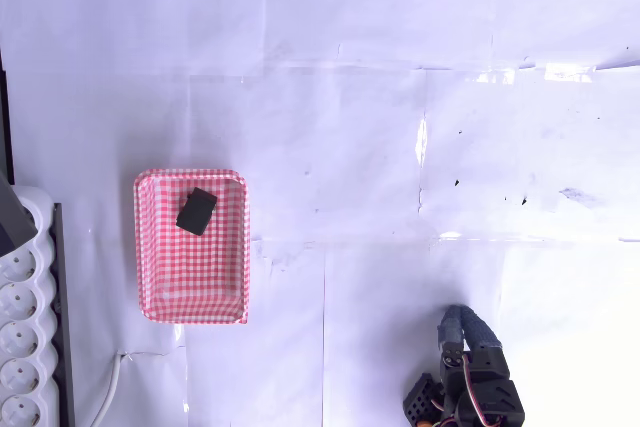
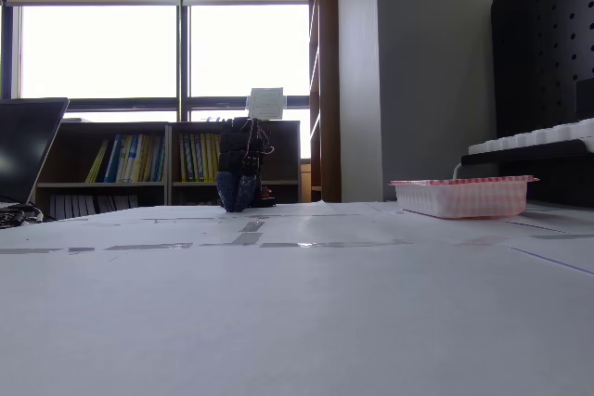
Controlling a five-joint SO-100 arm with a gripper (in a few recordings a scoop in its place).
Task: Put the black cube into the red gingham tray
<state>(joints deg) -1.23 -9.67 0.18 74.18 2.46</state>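
Your arm is folded at the lower right of the overhead view, its gripper [image 1: 460, 325] pointing up-frame; whether its fingers are parted, you cannot tell. The black cube [image 1: 197, 211] lies in the red gingham tray [image 1: 192, 305], upper part, long axis tilted up-right.

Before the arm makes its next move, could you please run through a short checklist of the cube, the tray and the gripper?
1. Black cube inside the red gingham tray: ok, in its upper half in the overhead view.
2. Tray flat on the table: ok.
3. Gripper clear of the tray: ok, parked far off.
4. Gripper empty: ok, nothing between the fingers.
5. Jaws open or shut: cannot tell.
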